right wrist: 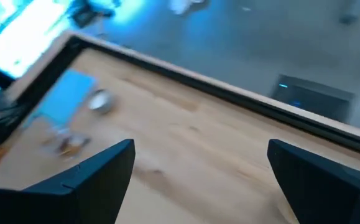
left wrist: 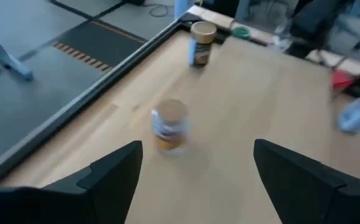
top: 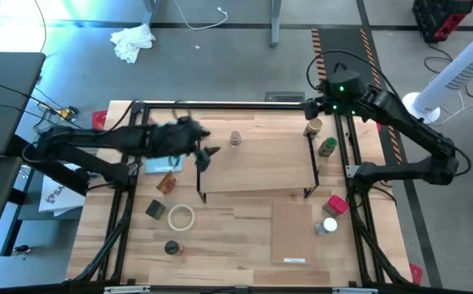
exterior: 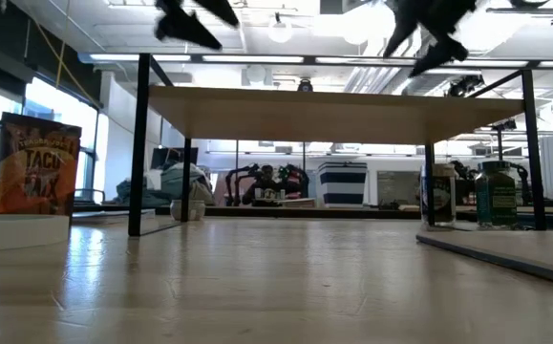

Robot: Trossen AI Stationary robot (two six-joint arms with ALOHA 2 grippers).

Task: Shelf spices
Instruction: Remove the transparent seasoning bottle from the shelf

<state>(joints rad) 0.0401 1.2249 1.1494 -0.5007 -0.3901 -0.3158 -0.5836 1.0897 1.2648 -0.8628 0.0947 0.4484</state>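
Both my left gripper (top: 207, 155) and right gripper (top: 311, 106) stand wide apart, grasping nothing. One jar (top: 235, 139) on the shelf (top: 261, 167); two beside it.

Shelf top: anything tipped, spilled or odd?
Nothing stands out. One tan-lidded spice jar stands upright on the pale wooden shelf; nothing spilled. Open left gripper hovers beside it; open right gripper sits at the far right corner.
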